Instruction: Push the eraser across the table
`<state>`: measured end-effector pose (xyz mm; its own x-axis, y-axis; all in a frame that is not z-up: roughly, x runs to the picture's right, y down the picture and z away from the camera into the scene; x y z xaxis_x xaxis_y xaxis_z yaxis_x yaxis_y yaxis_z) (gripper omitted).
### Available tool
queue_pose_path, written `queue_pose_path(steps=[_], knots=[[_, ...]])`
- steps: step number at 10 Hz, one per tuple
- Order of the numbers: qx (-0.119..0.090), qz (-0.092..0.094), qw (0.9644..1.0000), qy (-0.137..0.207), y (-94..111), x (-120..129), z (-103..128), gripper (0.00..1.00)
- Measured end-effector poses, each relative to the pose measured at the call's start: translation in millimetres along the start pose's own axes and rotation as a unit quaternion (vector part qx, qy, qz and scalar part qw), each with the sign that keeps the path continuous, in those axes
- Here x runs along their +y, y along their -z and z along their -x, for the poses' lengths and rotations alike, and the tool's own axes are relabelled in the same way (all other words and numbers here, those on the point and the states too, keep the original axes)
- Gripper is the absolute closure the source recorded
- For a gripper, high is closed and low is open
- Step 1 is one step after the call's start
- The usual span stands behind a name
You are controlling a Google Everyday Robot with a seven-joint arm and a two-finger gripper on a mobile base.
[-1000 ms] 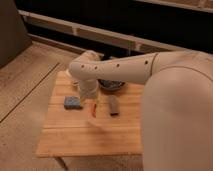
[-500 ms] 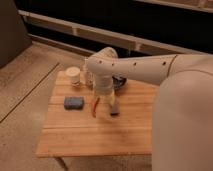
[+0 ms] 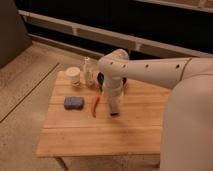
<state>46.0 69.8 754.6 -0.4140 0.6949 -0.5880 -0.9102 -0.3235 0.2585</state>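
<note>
The eraser is a small dark grey block lying lengthwise near the middle of the light wooden table. My gripper hangs from the white arm directly over the eraser's far end, well above it. It does not touch the eraser.
A thin orange-red tool lies just left of the eraser, and a blue sponge-like pad lies further left. At the table's back stand a white cup, a clear bottle and a dark bowl. My white body fills the right side.
The arm has swung to the right over the eraser, uncovering the cup and bottle. The eraser has barely shifted.
</note>
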Motion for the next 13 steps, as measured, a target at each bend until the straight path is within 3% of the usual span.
queue_pose_path(steps=[4, 8, 10, 13], knots=[[-0.002, 0.009, 0.9996, 0.026, -8, -5, 15, 0.35], [0.007, 0.018, 0.9963, 0.084, -21, 23, 21, 0.35], [0.013, 0.012, 0.9931, 0.116, -30, 34, 20, 0.35], [0.027, -0.002, 0.9924, 0.12, -44, 20, 27, 0.35]])
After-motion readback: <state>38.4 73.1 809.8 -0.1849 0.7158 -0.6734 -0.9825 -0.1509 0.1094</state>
